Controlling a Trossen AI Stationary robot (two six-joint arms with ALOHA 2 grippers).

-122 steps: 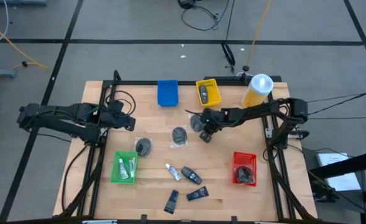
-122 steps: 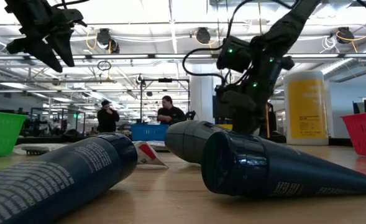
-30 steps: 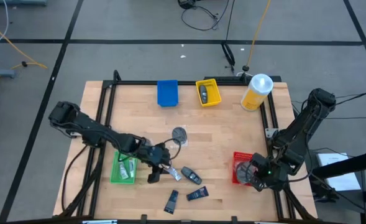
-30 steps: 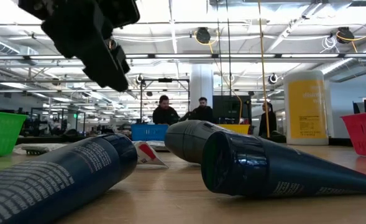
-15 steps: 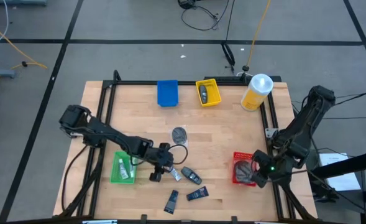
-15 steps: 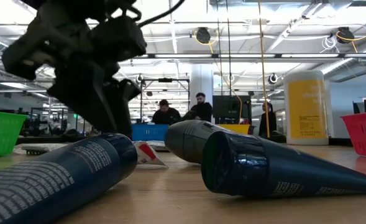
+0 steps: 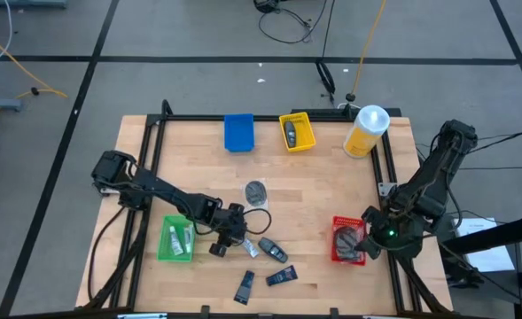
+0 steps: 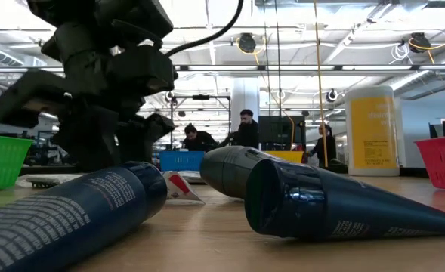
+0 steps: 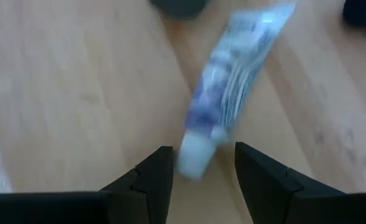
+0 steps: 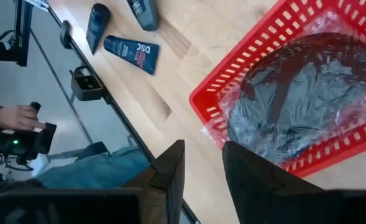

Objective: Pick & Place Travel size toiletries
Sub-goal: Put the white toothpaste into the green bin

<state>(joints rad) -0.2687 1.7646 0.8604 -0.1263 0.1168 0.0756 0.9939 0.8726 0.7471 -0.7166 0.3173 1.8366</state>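
Table (image 7: 314, 190) carries both arms. Right gripper (image 10: 202, 163) hangs just above the red tray (image 10: 245, 68), fingers parted with nothing between them; a wrapped dark disc (image 10: 294, 93) lies in the tray ahead. Left gripper (image 9: 198, 171) is low over the wood, fingers spread, a white tube (image 9: 229, 93) lying lengthwise with its cap between the tips, ungrasped.

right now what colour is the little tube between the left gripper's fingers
White with blue print and a white cap; the small tube shows best in the left wrist view, lying between the left gripper's open fingers.
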